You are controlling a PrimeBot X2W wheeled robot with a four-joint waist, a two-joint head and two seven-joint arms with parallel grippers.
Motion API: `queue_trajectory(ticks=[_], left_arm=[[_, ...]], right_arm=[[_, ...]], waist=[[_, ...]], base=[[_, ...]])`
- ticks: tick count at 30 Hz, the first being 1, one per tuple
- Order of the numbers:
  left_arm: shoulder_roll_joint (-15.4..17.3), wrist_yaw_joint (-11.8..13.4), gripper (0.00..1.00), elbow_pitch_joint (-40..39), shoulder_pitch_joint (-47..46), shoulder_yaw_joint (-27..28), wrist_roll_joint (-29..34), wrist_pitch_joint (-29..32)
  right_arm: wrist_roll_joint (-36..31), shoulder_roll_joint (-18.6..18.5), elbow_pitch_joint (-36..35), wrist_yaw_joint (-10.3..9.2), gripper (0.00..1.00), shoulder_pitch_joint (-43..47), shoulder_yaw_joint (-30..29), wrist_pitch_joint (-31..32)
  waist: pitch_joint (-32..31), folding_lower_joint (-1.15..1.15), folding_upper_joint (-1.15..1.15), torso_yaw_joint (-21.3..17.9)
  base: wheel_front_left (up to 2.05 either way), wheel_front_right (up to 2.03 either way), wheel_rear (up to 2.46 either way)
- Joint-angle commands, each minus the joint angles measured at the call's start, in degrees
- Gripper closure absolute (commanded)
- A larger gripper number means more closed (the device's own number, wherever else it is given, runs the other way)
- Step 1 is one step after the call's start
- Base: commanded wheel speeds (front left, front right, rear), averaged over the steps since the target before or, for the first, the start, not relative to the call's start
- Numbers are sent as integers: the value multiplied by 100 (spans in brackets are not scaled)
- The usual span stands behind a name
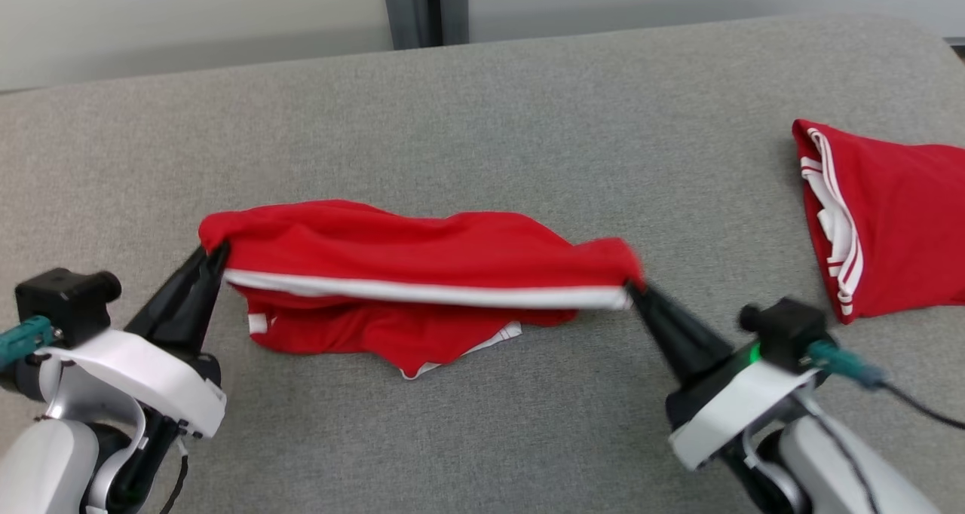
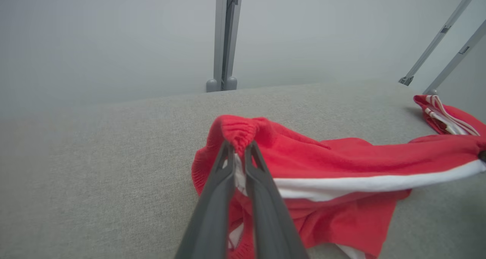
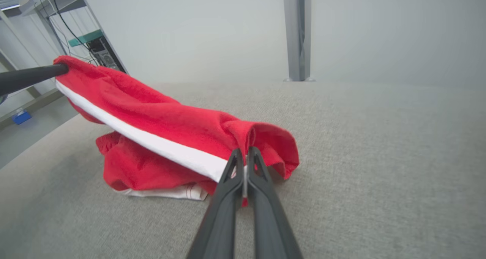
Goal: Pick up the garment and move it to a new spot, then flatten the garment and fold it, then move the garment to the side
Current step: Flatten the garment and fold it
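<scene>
Left fingers [image 1: 185,292] pinched on red garment [image 1: 422,250] end, right fingers [image 1: 667,325] clamping the other, folded red cloth [image 1: 897,220] cut off rightward

No text, label, brand or number is readable. The garment [image 1: 422,254] has a small white mark [image 1: 258,323] on its lower left part. It's too small to read, and I can't tell if it's a logo or a tag.
</scene>
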Motion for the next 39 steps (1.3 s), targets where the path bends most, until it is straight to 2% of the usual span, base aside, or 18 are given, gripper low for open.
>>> queue_trajectory(ticks=[1,10,18,24,27,31,36,39], left_arm=[[-4,101,100,-292,2,93,-41,-38],[-167,491,100,-1692,-150,556,-281,-224],[-299,499,100,-2779,-519,782,-425,-433],[-272,579,100,-3207,-766,681,-359,-260],[-254,599,100,-3148,-970,614,-271,-177],[-302,515,100,-2744,-1506,501,-151,-153],[-388,298,100,-1581,-2631,210,231,-233],[-662,120,100,-541,-3425,-9,350,-382]], right_arm=[[115,-39,-311,-1,100,111,-261,-38],[524,-26,-2082,-1,100,210,-1348,212],[557,25,-3290,-1,100,-129,-2128,559],[584,199,-3728,-1,100,-253,-2387,874],[599,244,-3657,-1,100,-380,-2374,1011],[626,214,-3226,-1,100,-880,-2282,1045],[557,-25,-1998,-1,100,-1990,-2011,983],[607,-106,-1034,-1,100,-2810,-1777,859]], waist=[[-102,0,0,-53],[-390,0,0,-178],[-680,0,0,-209],[-798,0,0,-180],[-760,0,0,-176],[-630,0,0,-179],[-412,0,0,-161],[-260,0,0,-110]], base=[[0,0,0],[0,0,0],[0,0,0],[0,0,0],[0,0,0],[0,0,0],[0,0,0],[0,0,0]])
